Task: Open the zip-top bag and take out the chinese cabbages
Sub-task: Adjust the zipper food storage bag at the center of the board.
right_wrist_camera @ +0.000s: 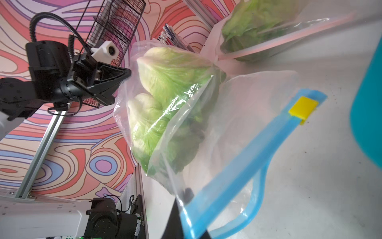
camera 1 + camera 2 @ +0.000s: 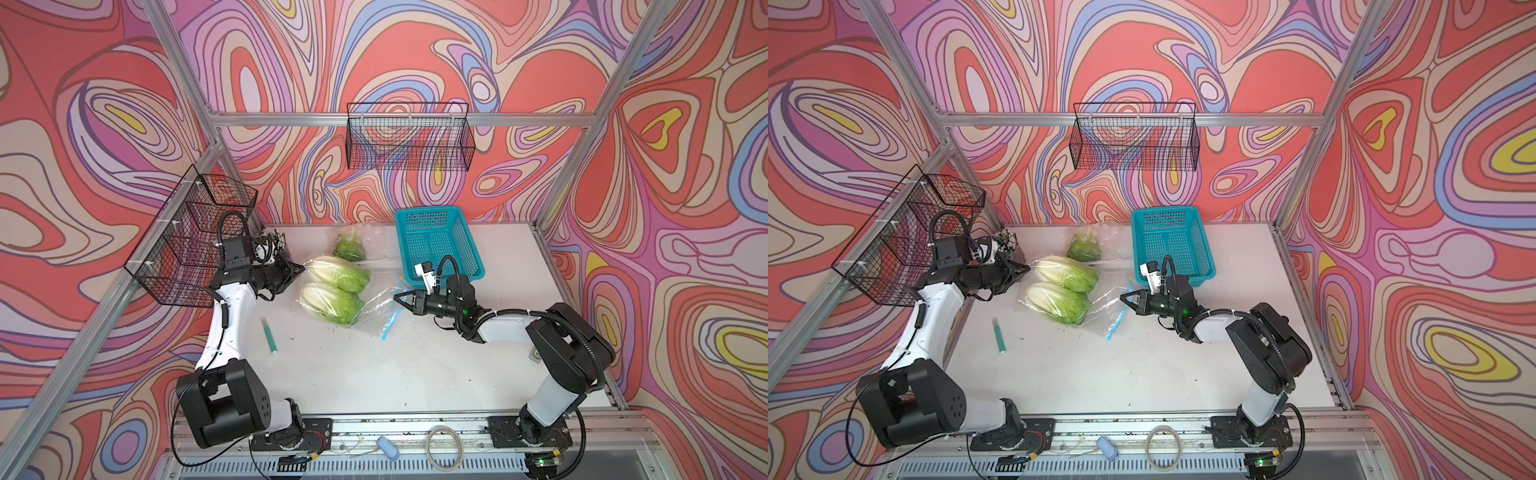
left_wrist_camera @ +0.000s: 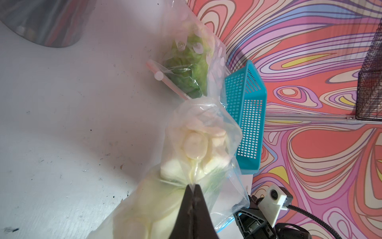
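In both top views the chinese cabbages (image 2: 336, 286) lie in the zip-top bag (image 2: 374, 309) — bare counter (image 2: 374, 374) on your side. Left wrist: your left claw (image 3: 193, 187) pinches the bag's end. Right wrist: your right claw (image 1: 190, 223) grips its blue zip edge.

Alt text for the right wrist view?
A clear zip-top bag holding two chinese cabbages fills the frame, its blue zip strip running to the camera. The left hand pinches its far end; a second bag of greens lies behind.
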You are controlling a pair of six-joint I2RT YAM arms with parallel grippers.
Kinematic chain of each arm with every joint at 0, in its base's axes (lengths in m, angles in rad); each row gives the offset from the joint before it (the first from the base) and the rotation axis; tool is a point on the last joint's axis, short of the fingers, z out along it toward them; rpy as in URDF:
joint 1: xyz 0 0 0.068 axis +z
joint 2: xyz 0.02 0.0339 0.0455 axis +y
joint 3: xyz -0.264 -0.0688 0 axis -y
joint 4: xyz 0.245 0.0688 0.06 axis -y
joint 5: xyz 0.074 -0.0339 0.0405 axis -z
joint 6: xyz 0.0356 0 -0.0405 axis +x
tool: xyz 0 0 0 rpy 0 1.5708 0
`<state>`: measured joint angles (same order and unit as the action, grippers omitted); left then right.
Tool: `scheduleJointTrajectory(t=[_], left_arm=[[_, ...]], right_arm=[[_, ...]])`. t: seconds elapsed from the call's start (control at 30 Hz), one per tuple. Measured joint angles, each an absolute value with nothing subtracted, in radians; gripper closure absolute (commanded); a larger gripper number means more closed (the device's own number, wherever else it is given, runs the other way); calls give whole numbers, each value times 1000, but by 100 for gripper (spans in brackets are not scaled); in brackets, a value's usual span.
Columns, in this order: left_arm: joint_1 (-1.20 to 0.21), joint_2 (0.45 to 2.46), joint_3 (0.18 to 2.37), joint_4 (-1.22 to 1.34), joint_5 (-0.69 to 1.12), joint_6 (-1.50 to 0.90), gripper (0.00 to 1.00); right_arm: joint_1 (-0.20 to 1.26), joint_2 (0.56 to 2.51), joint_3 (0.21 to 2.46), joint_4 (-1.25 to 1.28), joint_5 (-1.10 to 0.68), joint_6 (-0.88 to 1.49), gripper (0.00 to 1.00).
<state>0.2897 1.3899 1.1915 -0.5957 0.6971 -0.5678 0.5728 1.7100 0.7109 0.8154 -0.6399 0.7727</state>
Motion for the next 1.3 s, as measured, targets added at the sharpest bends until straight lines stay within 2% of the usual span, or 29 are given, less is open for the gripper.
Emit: scheduleJointTrajectory(t=[0.23,0.43,0.63,0.93,1.07,1.3], left_arm=[[295,1439,1192,-596,679,-561,100],[295,1415,1205,-615,675,-558,100],[295,1328,1221,-636,685,-571,100],[294,1281,1213,-640,733,-599,100],[295,1320,1205,-631,713,-590,100],[296,1503,1187,-589,661,-567,100]], right_arm=[[573,1696,649,987,-655,804,100],[573,1732,645,994,-636,828,100],[573,1802,683,827,-568,826,100],[579,1788,739,657,-511,786,100],[589,1737,757,563,-499,750,100],[625,1713,835,465,-516,699,100]])
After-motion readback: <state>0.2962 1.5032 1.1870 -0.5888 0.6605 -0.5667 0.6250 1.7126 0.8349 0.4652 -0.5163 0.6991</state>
